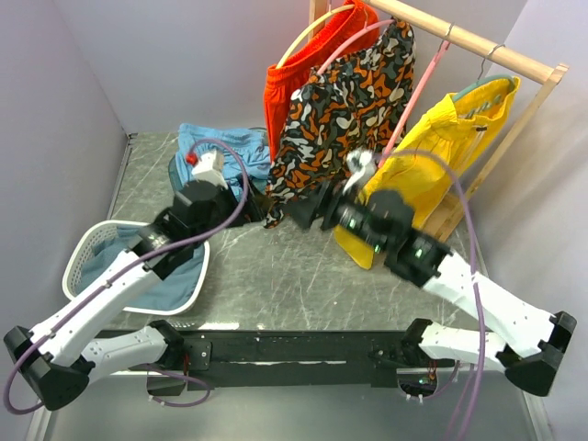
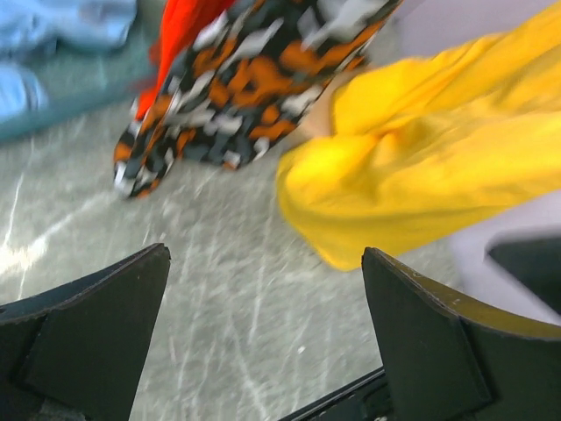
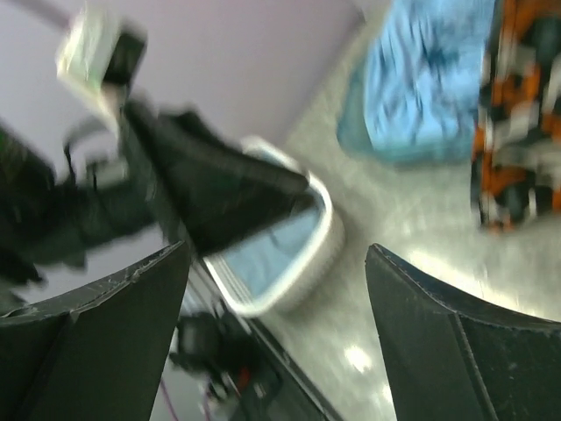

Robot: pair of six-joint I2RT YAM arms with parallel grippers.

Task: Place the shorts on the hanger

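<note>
- Your left gripper point(image 2: 265, 254) stood with its jaws spread wide and nothing between them, poised over the grey marbled table point(image 1: 303, 276) and facing the hanging clothes.
- Your right gripper point(image 3: 276, 250) was likewise wide apart and empty (its wrist camera was badly blurred), just in front of the lower hem of the shorts point(image 1: 344, 110).
- The shorts, in their black, orange and white print, hung from the wooden rail point(image 1: 478, 44) at the back right, between the orange shorts point(image 1: 289, 87) and the yellow shorts point(image 1: 441, 138).
- The pink hanger point(image 1: 426, 83) showed as a thin arc above the shorts and a line down their right side; they appeared to be draped over it, though you could not make out exactly how the waistband sat.
- Neither gripper touched the shorts or the hanger.
- A crumpled blue garment point(image 1: 216, 147) lay on the table behind your left arm, and a white basket point(image 1: 87, 248) holding more blue cloth sat at the near left.
</note>
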